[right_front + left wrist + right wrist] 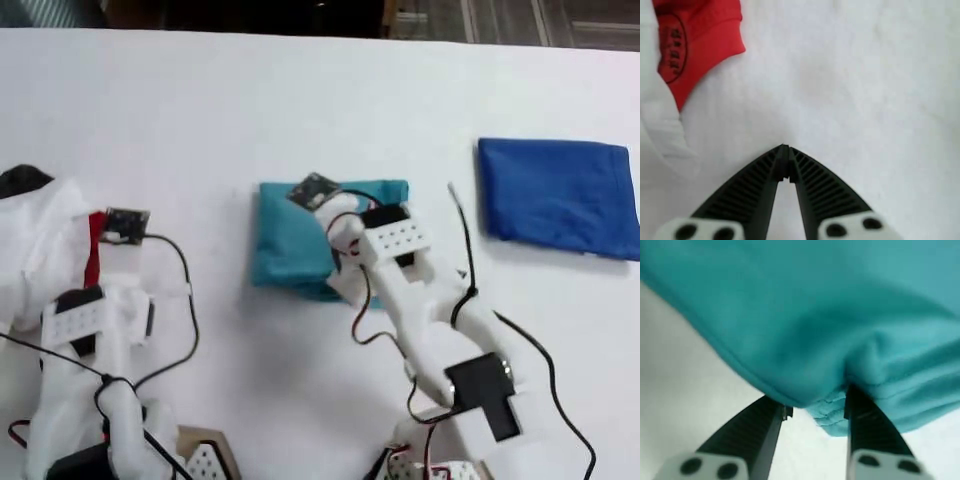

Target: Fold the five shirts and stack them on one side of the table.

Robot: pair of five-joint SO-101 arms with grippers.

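The teal shirt looks folded, so I judge stacking is the step in hand. My right pincer is spread astride its hem; next it must close firmly and lift. The blue shirt lies well apart from the teal one. My left pincer is pressed together.
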